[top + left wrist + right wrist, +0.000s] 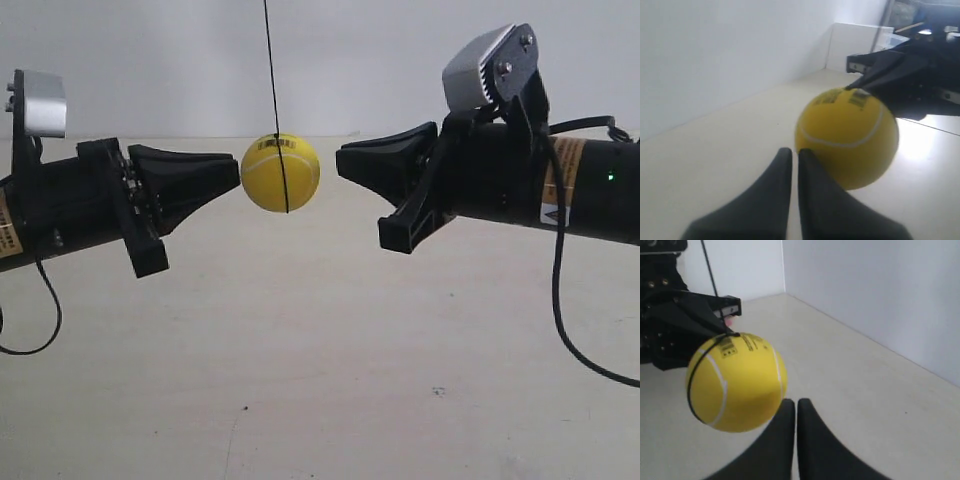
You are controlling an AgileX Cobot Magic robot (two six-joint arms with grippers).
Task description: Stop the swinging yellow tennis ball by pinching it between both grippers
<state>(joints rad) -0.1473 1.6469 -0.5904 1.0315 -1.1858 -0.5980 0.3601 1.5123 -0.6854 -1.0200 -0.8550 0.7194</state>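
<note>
The yellow tennis ball (280,173) hangs on a thin black string (271,70) between two black wedge-jawed grippers. My left gripper (791,151), on the arm at the exterior view's left (236,172), is shut, and its tip touches the ball (847,142). My right gripper (791,401), on the arm at the exterior view's right (340,160), is also shut and holds nothing. In the exterior view a small gap separates its tip from the ball. In the right wrist view the ball (735,382) sits just off to one side of the tips. The string wraps round the ball.
A pale flat surface (320,380) lies well below the ball, with a white wall (380,60) behind. A black cable (560,310) droops under the arm at the exterior view's right. A white box (855,47) stands in the far corner.
</note>
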